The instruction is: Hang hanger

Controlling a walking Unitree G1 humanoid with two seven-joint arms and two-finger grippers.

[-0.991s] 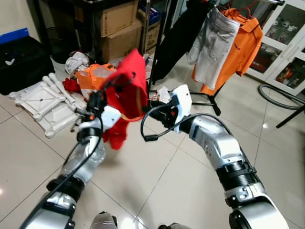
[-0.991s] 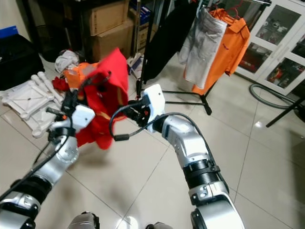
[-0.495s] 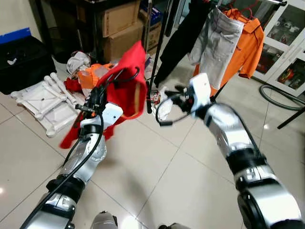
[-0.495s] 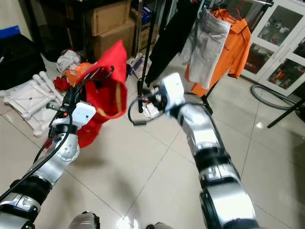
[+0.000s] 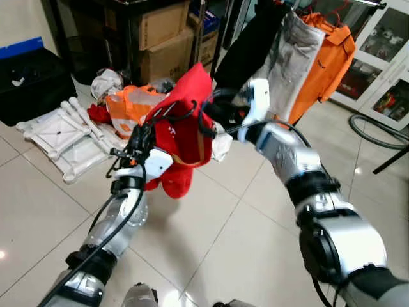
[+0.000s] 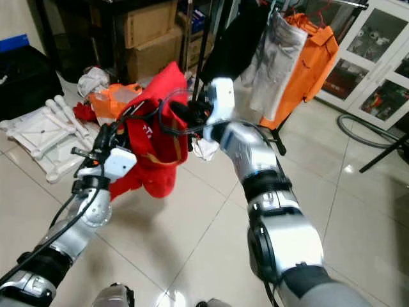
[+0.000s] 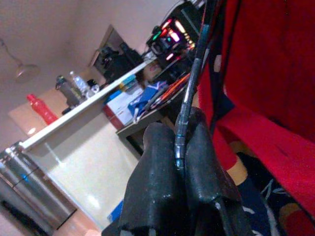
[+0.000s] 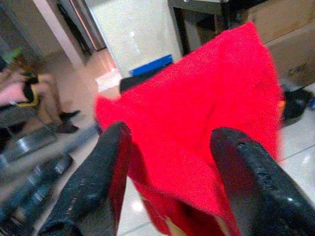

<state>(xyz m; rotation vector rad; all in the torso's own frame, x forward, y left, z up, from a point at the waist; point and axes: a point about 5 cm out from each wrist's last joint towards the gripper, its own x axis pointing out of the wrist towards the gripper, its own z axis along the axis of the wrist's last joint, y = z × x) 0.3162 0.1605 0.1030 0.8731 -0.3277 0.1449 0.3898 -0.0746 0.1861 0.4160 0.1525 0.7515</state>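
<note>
A red garment (image 5: pixel 185 137) hangs on a thin black hanger (image 5: pixel 181 112), held up over the tiled floor in front of me. My left gripper (image 5: pixel 137 137) is shut on the hanger's wire; in the left wrist view the two fingers (image 7: pixel 157 182) pinch the wire (image 7: pixel 189 98) with red cloth beside it. My right gripper (image 5: pixel 215 107) is at the garment's top edge, on its right side. In the right wrist view its fingers (image 8: pixel 98 177) stand wide apart, open, with the red cloth (image 8: pixel 197 123) just ahead of them.
A clothes rack stands behind, with a black garment (image 5: pixel 246 45), grey trousers (image 5: pixel 291 54) and an orange shirt (image 5: pixel 329 54). Cardboard boxes (image 5: pixel 160 38), a heap of clothes (image 5: pixel 121 96), a white plastic frame (image 5: pixel 61 134) and a black case (image 5: pixel 29 80) lie at the left.
My right arm has swung left from near the rack, bringing its gripper to the top of the red garment. The left gripper keeps its hold on the hanger and has shifted slightly right.
</note>
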